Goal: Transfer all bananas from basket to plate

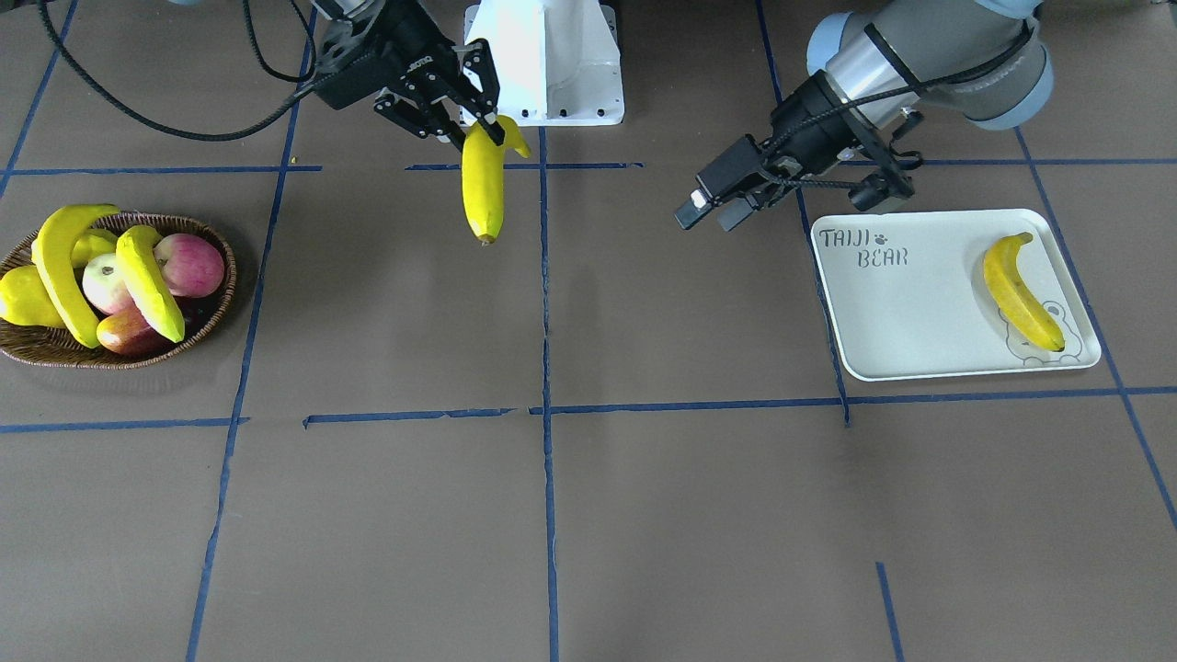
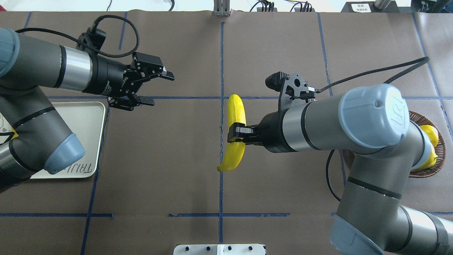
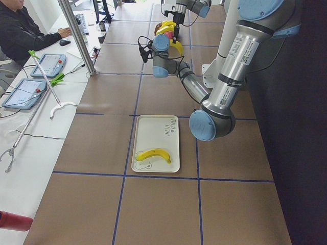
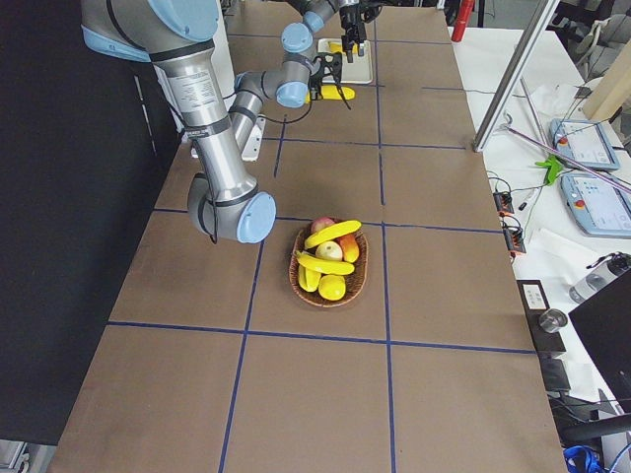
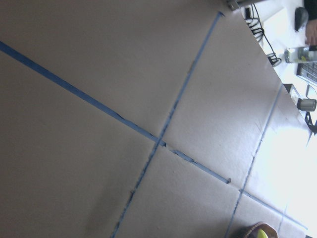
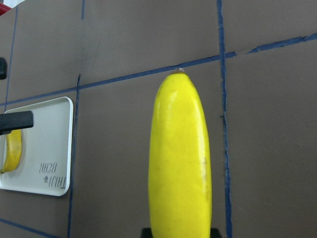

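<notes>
basket (image 1: 55, 351) at 9 o'clock on the worktop (image 1: 644, 506) holds two bananas (image 1: 64, 276) plus apples (image 1: 188, 265). right hand (image 1: 478, 124) near 12 grips a hanging banana (image 1: 483, 188). left hand (image 1: 706, 219) is spread open. plate (image 1: 901, 322) at 3 o'clock has a lone banana (image 1: 1019, 294) on it.

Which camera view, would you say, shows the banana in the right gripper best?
The overhead exterior view: the held banana shows whole, with the right gripper clamping it mid-length. Front-facing foreshortens it; the right wrist view crops it; side views show it tiny; left wrist, not at all.
</notes>
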Robot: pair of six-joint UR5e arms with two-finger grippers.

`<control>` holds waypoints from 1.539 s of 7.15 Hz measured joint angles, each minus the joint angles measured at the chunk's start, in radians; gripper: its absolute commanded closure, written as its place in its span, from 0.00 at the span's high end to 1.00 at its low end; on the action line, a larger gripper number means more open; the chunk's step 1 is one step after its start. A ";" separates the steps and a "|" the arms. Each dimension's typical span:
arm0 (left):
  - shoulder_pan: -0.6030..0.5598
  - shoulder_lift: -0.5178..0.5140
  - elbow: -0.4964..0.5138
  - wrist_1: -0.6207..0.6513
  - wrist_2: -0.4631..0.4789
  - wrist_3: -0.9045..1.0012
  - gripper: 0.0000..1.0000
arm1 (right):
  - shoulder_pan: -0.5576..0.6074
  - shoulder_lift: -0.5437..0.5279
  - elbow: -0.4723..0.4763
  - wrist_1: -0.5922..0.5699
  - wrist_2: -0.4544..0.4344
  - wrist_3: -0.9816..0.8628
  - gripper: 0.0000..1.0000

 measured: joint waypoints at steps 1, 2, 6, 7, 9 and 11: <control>0.036 -0.023 0.001 -0.005 0.001 -0.001 0.98 | -0.020 0.015 0.000 0.001 -0.004 -0.001 0.01; 0.064 -0.045 0.003 -0.007 0.001 -0.002 0.98 | -0.031 0.024 0.000 0.001 -0.006 -0.002 0.01; 0.133 -0.094 0.021 -0.007 0.009 0.000 0.98 | -0.042 0.041 0.004 0.001 -0.007 -0.002 0.01; 0.148 -0.103 0.025 -0.007 0.024 -0.001 0.95 | -0.042 0.043 0.005 0.001 -0.007 -0.002 0.01; 0.169 -0.114 0.029 -0.007 0.041 -0.002 0.38 | -0.043 0.044 0.005 0.001 -0.007 -0.002 0.01; 0.178 -0.115 0.029 -0.007 0.044 0.000 0.00 | -0.044 0.045 0.005 0.001 -0.006 -0.003 0.46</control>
